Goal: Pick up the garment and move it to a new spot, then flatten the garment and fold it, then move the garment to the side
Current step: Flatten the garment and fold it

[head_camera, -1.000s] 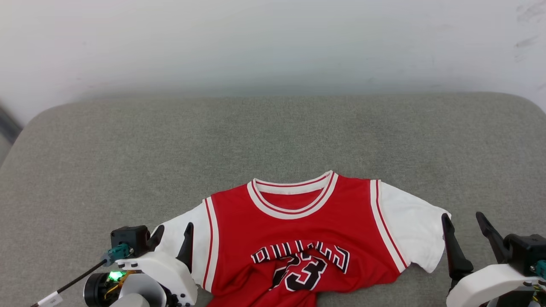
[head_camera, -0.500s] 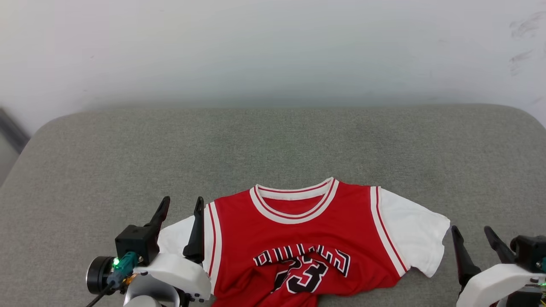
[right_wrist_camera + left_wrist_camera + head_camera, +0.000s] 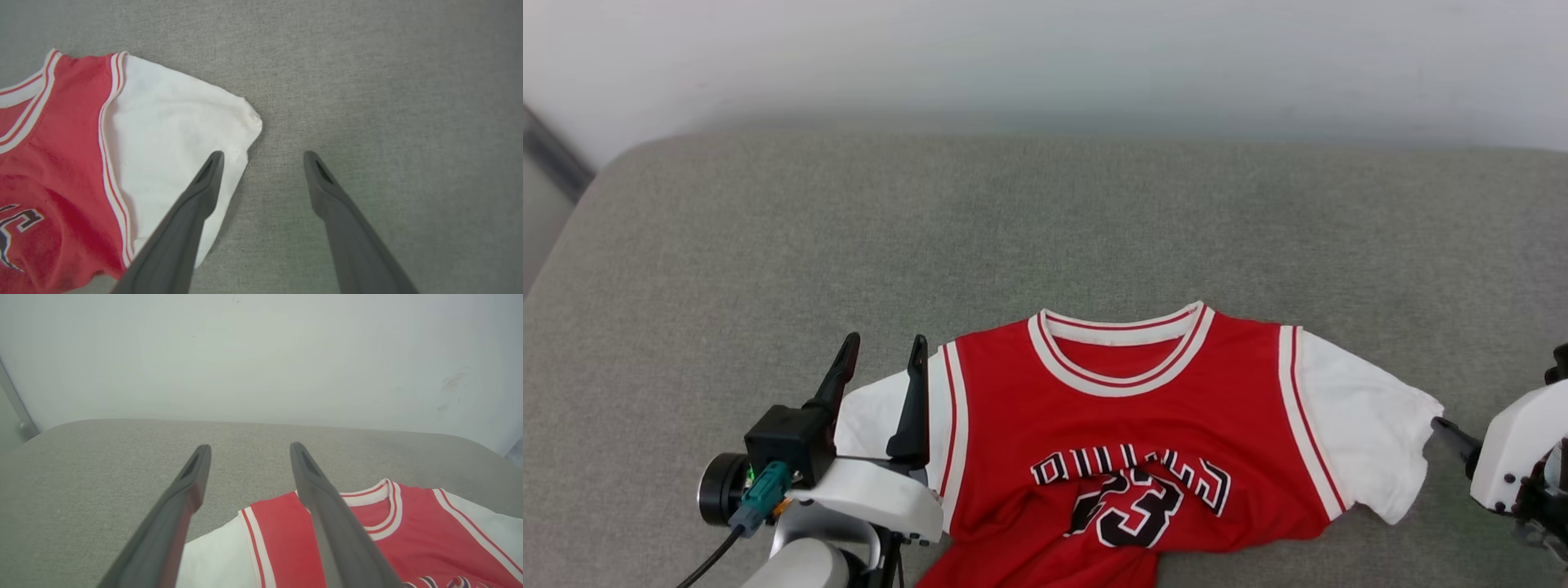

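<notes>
The garment [image 3: 1143, 433], a red jersey with white sleeves and the number 23, lies face up on the grey cushion [image 3: 1045, 229]. Its lower hem is bunched up under the number. My left gripper [image 3: 886, 340] is open above the garment's left sleeve [image 3: 874, 416]. In the left wrist view that gripper [image 3: 250, 446] straddles the sleeve and shoulder of the garment [image 3: 416, 539]. My right gripper [image 3: 264, 154] is open, one finger over the edge of the right sleeve [image 3: 171, 122] and the other over bare cushion. A dark finger [image 3: 1452, 435] of it shows beside that sleeve.
The cushion's rounded left edge [image 3: 572, 237] drops off near a pale wall [image 3: 1045, 57] that runs along the back. Bare grey fabric [image 3: 408, 102] stretches beyond and to the right of the garment.
The head camera has shifted. My left gripper has risen above the left sleeve. My right gripper has swung out to the right edge. The garment lies as before.
</notes>
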Motion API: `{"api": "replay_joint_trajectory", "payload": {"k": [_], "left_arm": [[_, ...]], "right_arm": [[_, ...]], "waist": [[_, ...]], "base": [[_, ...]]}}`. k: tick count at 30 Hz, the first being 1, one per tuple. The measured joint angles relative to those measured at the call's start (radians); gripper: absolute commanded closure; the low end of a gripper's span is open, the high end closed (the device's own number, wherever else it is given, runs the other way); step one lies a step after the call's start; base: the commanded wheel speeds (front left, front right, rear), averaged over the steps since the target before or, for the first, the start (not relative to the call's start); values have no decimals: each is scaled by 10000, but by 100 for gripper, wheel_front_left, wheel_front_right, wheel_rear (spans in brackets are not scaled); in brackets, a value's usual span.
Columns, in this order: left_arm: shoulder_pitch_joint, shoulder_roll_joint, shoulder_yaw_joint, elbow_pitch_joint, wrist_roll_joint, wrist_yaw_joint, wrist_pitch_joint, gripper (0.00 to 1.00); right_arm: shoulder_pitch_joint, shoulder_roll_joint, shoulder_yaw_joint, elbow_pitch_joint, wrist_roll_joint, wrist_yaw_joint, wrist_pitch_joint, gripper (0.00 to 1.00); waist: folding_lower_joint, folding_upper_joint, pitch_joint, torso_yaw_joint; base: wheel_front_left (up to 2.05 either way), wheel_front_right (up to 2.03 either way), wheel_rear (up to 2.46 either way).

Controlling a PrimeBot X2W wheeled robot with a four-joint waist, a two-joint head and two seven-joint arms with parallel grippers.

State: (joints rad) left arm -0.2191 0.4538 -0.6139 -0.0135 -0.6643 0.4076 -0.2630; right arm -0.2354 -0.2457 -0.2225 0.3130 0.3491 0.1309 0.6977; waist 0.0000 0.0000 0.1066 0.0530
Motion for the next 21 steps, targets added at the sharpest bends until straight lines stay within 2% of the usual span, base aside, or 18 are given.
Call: {"api": "replay_joint_trajectory", "payload": {"k": [2,9,11,12,13,14,18,21], "left_arm": [[-180,-90,58,-6,107,-96,0,0],[-572,-410,360,50,408,-349,0,0],[-580,-562,491,207,487,-477,0,0],[-576,-566,533,249,487,-518,0,0],[-570,-575,589,307,487,-564,0,0],[-561,-583,650,368,483,-623,0,0],[-421,-579,757,617,349,-757,0,0],[-345,-355,926,788,48,-917,309,0]], "right_arm": [[-410,-125,127,330,107,2,426,0],[-1499,-462,669,1352,520,2,650,0],[-1774,-575,717,1831,838,0,1005,0],[-1827,-587,719,1910,894,0,1099,36],[-1872,-591,721,1988,951,0,1137,81],[-1875,-591,723,2008,1009,-2,1135,100],[-1820,-529,957,1998,1005,-2,773,100],[-1643,-552,1093,1814,988,-2,326,100]], "waist": [[0,0,324,100],[0,0,1383,422],[0,0,1649,570],[0,0,1651,574],[-1,0,1636,568],[0,0,1613,560],[0,0,1411,471],[1,0,1148,388]], "base": [[0,0,0],[0,0,0],[0,0,0],[0,0,0],[0,0,0],[0,0,0],[0,0,0],[0,0,0]]}}
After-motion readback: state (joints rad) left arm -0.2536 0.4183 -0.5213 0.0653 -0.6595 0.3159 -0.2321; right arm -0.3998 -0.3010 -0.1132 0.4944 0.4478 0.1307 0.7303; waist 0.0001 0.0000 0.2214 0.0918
